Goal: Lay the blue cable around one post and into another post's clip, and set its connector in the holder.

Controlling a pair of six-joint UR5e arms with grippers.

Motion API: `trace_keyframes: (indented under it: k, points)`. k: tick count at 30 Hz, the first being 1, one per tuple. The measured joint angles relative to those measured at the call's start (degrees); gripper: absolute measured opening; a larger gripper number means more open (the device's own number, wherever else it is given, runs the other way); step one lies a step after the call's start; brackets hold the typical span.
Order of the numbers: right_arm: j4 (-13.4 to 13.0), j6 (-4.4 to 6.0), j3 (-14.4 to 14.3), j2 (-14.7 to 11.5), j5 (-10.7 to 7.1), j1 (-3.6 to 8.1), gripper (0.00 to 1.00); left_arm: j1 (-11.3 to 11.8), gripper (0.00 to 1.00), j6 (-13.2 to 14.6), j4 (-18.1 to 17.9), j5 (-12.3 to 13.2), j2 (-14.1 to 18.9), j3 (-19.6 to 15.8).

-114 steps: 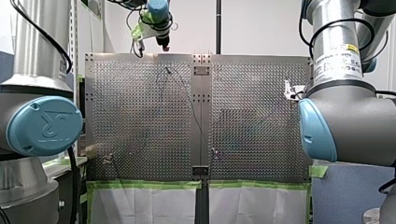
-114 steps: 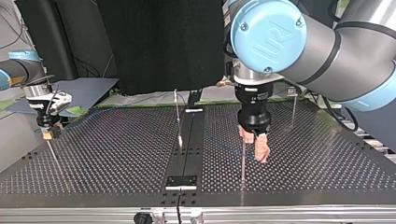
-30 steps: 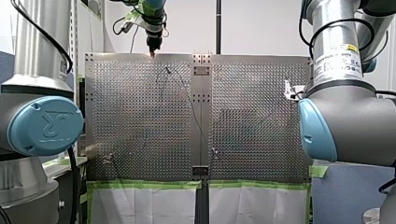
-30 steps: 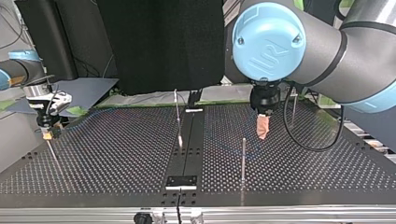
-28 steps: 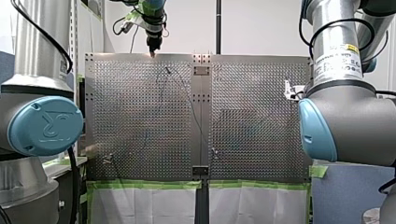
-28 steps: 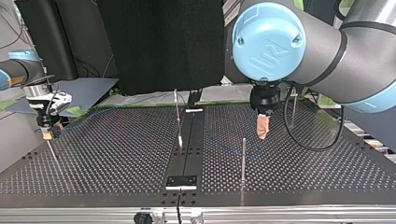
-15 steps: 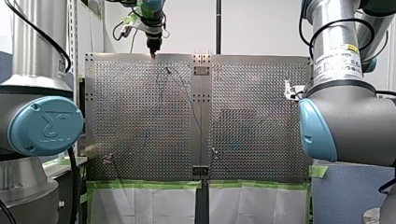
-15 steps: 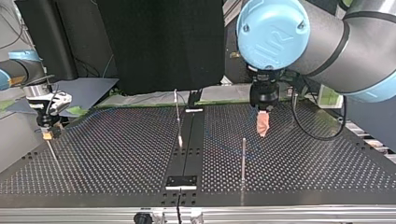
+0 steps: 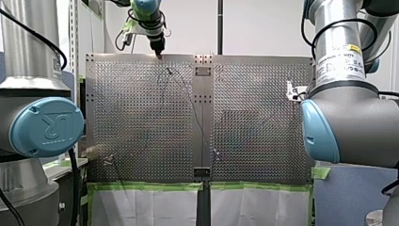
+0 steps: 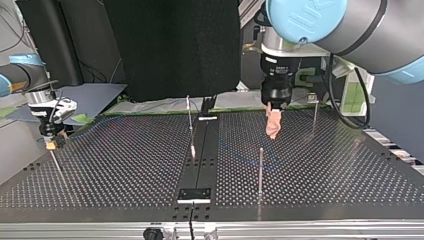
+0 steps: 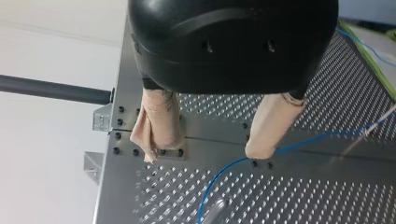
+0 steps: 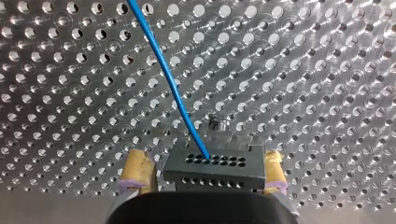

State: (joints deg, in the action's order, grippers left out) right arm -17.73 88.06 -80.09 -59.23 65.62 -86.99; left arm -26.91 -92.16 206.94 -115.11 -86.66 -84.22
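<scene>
Table [image 10: 125, 165]: left gripper [image 11: 204, 154] parted, right gripper [image 12: 205, 162] clasping connector [image 12: 215, 171]

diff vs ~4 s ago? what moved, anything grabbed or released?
My left gripper lifted from beside the near post and drew back toward the top view's far edge. It now hangs open, not gripping the blue cable. Whether it released the cable in that time, I cannot tell. Unchanged: my right gripper at the top view's left, shut on the connector.

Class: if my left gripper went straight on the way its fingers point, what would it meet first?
Likely the blue cable under one finger, else the perforated table; the height is unclear.
</scene>
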Motion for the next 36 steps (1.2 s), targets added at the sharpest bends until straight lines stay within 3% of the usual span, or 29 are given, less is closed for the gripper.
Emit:
trace_keyframes:
  k: [10, 28, 36]
  points:
    - [0.0, 0.0, 0.0, 0.0, 0.0, 0.0, 1.0, 0.07, 1.0, -4.46, -4.72, 4.73, -3.31, -4.74]
    - [0.0, 0.0, 0.0, 0.0, 0.0, 0.0, 1.0, -0.01, 1.0, -4.61, -13.34, 13.16, -11.45, -13.35]
    - [0.0, 0.0, 0.0, 0.0, 0.0, 0.0, 1.0, 0.3, 1.0, -6.46, -17.25, 13.58, -11.87, -17.27]
